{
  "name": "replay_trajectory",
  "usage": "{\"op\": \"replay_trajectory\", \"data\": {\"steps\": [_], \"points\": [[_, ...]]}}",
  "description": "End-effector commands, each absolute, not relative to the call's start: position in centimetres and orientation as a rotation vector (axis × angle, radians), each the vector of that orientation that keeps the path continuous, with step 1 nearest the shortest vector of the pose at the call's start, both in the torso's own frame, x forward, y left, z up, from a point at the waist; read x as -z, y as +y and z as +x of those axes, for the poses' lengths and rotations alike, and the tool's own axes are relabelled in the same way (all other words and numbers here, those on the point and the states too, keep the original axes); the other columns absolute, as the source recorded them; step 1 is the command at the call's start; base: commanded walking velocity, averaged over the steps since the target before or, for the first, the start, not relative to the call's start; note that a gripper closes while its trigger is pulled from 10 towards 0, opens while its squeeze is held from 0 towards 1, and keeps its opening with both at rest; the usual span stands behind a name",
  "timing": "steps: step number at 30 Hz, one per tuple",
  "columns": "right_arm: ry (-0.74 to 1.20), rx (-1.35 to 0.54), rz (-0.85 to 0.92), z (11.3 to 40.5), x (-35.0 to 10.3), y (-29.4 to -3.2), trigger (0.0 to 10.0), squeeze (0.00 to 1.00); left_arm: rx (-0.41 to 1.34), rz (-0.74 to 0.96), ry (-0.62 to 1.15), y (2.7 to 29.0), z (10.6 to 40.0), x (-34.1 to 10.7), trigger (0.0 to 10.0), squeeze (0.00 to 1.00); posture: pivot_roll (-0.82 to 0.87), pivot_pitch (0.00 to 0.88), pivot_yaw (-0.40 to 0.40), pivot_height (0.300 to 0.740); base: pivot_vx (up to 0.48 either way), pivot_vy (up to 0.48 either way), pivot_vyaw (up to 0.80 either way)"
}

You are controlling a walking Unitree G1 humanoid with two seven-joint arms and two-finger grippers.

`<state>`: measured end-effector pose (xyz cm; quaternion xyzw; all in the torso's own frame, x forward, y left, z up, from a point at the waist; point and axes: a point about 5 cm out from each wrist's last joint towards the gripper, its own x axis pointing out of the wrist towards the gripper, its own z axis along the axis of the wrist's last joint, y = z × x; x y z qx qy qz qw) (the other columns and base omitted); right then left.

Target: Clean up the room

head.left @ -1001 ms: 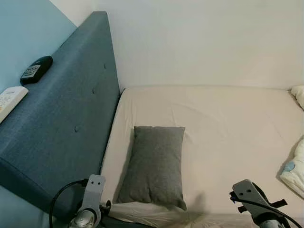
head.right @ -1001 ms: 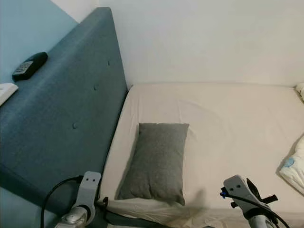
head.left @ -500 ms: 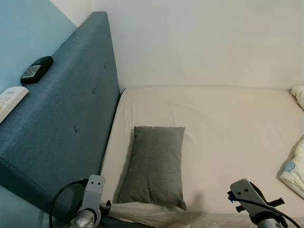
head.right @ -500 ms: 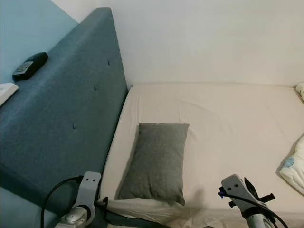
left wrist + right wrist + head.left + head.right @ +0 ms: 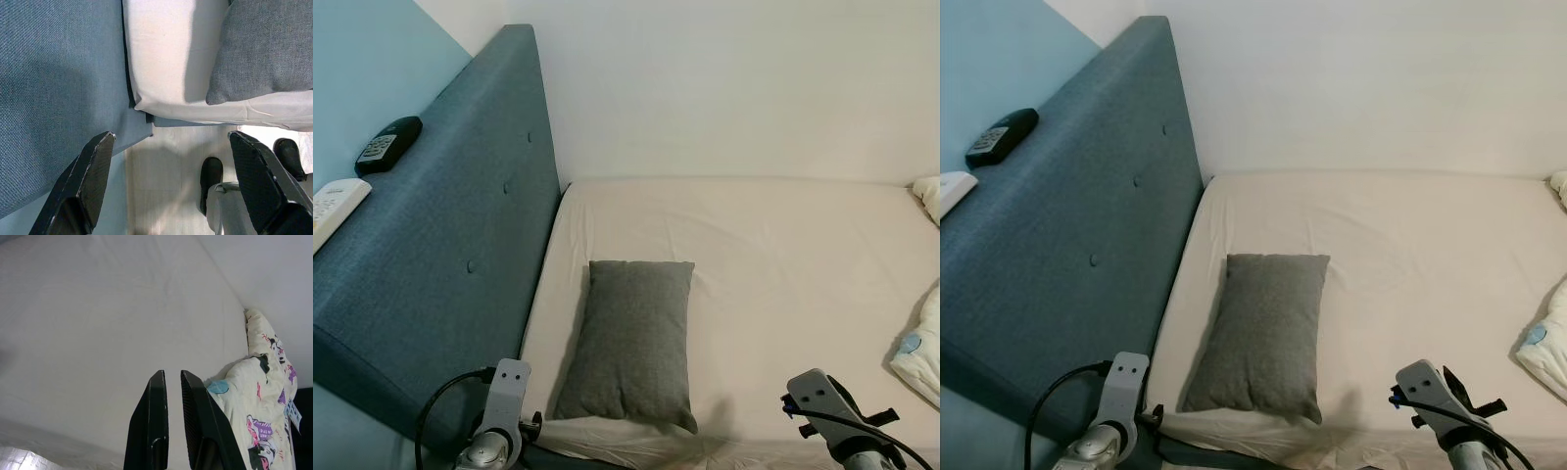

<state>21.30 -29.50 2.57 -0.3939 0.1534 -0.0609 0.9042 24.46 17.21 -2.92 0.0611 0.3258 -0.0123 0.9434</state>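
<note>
Bed (image 5: 783,245) with a bare cream sheet; grey pillow (image 5: 631,338) lies flat near the head end, close to the near edge and beside the blue upholstered headboard (image 5: 460,225). On the headboard's top ledge: black remote (image 5: 387,143) and, nearer, white remote (image 5: 333,208). At the far right edge of the bed sits a bunched printed duvet (image 5: 261,401), cream with cartoon figures, not spread out. Left tool (image 5: 171,171) hangs low at the near head corner of the bed, over the floor (image 5: 166,171), fingers wide apart, holding nothing. Right tool (image 5: 173,411) is low at the near edge, aimed across the sheet toward the duvet, fingers nearly together with a thin gap, nothing between them. Judgement: pillow looks placed; duvet is the evident remaining item, remotes possibly too. Tidying appears partway at best. Next likely move: reach right for the duvet.
</note>
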Motion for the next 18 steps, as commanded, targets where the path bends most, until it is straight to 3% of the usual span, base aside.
{"op": "replay_trajectory", "data": {"steps": [1,18], "points": [[0.347,0.125,-0.813,20.86,-2.03,-29.58,10.0,0.00,0.018,0.133,0.684,17.71,24.11,3.27,10.0,0.00,0.04,0.135,-0.006,0.740,0.000,0.000,0.00],[0.349,0.126,-0.814,20.99,-2.10,-29.75,10.0,0.00,0.018,0.132,0.687,17.65,24.06,3.33,10.0,0.00,0.03,0.140,-0.010,0.740,0.000,0.000,0.00]]}}
